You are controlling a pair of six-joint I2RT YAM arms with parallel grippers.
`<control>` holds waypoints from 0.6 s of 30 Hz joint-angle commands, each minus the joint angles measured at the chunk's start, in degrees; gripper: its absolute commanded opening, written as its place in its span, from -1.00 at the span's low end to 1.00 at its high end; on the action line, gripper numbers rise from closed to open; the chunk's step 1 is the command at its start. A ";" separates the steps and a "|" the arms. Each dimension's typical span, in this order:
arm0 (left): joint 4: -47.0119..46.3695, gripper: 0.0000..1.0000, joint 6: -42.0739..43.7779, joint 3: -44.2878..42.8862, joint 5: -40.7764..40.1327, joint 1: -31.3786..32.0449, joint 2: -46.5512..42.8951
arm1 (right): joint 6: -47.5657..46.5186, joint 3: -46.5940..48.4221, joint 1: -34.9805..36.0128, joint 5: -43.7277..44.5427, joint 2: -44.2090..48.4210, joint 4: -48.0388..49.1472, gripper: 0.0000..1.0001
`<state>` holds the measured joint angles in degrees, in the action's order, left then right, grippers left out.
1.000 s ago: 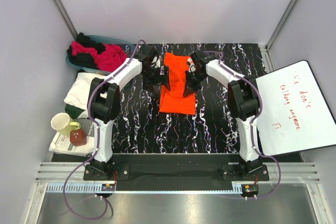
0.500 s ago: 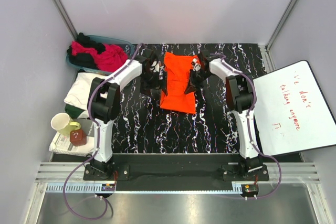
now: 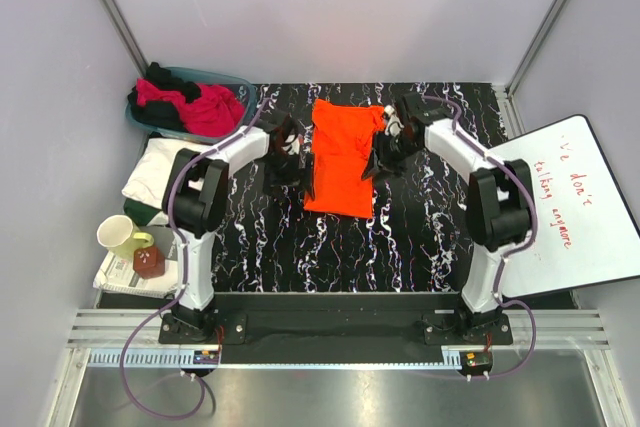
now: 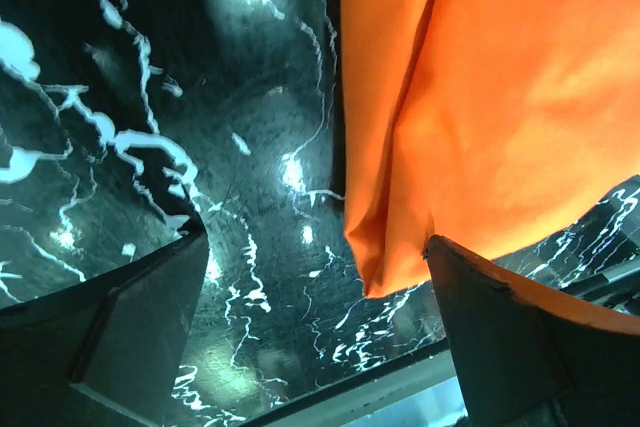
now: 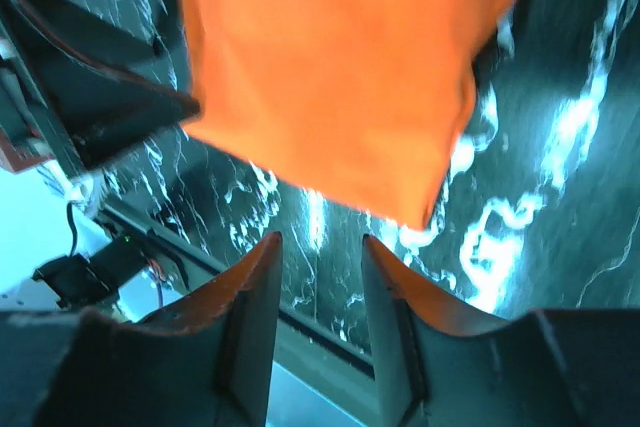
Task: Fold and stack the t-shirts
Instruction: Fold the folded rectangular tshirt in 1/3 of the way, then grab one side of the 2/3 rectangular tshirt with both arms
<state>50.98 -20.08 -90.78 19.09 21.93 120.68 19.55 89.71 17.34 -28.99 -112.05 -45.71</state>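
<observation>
1. The orange t-shirt (image 3: 342, 152) lies folded into a long panel on the black, white-veined worktop (image 3: 290, 247), in its far middle part, between the two arms.
2. The left fingers (image 4: 100, 347) stand wide apart and hold nothing. They hang low over the worktop just beside the shirt's left edge, and a shirt corner reaches down close to one finger.
3. The right fingers (image 5: 240, 337) stand a narrow gap apart, with only worktop showing between them. They sit near the shirt's right edge, and the cloth lies just beyond their tips.
4. A pink t-shirt (image 3: 205, 107) and a black t-shirt (image 3: 160, 77) are heaped in the teal basket (image 3: 232, 79) at the far left corner.
5. A white t-shirt (image 3: 160, 167) lies folded just off the worktop's left side, near the basket.
</observation>
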 commanded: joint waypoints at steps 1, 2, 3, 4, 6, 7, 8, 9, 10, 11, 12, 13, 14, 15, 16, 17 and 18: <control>-6.41 0.98 -1.89 5.43 3.05 0.13 -3.79 | 4.08 -11.99 0.23 -0.35 4.12 2.63 -0.05; -7.20 0.98 -2.51 7.01 3.23 0.13 -3.96 | 4.61 -15.76 0.23 -1.41 4.47 3.69 0.03; -8.78 0.98 -2.77 7.63 3.49 0.21 -4.05 | 5.84 -17.27 0.32 -2.37 4.30 4.57 0.11; -9.40 0.98 -3.12 8.16 3.93 0.13 -4.14 | 6.63 -18.77 0.24 -3.69 4.12 6.23 0.17; -10.72 0.98 -3.74 8.69 5.24 0.13 -3.70 | 8.56 -22.54 0.24 -5.10 2.81 8.26 0.21; -11.16 0.93 -4.00 8.78 5.69 0.13 -3.53 | 9.01 -23.43 0.23 -6.67 2.19 9.84 0.23; -11.43 0.90 -4.53 8.69 6.04 0.13 -3.18 | 9.45 -24.31 0.23 -7.21 1.58 10.12 0.25; -12.13 0.88 -4.62 8.61 6.91 0.13 -3.00 | 10.24 -24.58 0.32 -7.39 0.53 10.55 0.25; -12.39 0.83 -4.97 8.52 7.18 0.21 -2.82 | 10.42 -24.76 0.32 -7.65 0.17 11.25 0.26; -12.57 0.72 -5.41 8.43 7.36 0.21 -2.56 | 10.51 -24.67 0.32 -7.48 -0.01 11.43 0.27; -13.18 0.56 -5.59 8.17 8.15 0.30 -2.30 | 10.77 -24.41 0.32 -7.05 -0.27 11.78 0.28; -13.36 0.34 -5.68 7.99 8.33 0.39 -2.12 | 10.95 -24.06 0.32 -6.87 -0.36 12.40 0.29; -13.36 0.20 -5.94 7.47 8.68 0.56 -1.60 | 10.95 -23.10 0.32 -6.87 -0.71 12.40 0.30; -13.45 0.11 -5.94 7.20 9.12 0.65 -1.33 | 11.03 -22.57 0.32 -6.87 -1.41 12.49 0.29; -13.45 -0.05 -6.11 6.94 9.21 1.00 -1.07 | 11.21 -22.04 0.32 -6.87 -1.77 12.84 0.30; -13.37 -0.13 -6.20 6.50 9.30 1.18 -0.72 | 11.47 -21.17 0.32 -6.95 -2.12 13.10 0.29; -13.54 -0.20 -6.20 6.32 9.47 1.36 -0.54 | 11.65 -20.72 0.32 -6.87 -3.08 13.37 0.28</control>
<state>40.01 -25.87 -83.35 26.17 22.35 118.74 30.57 66.30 17.37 -38.20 -112.27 -37.71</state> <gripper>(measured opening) 0.461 0.645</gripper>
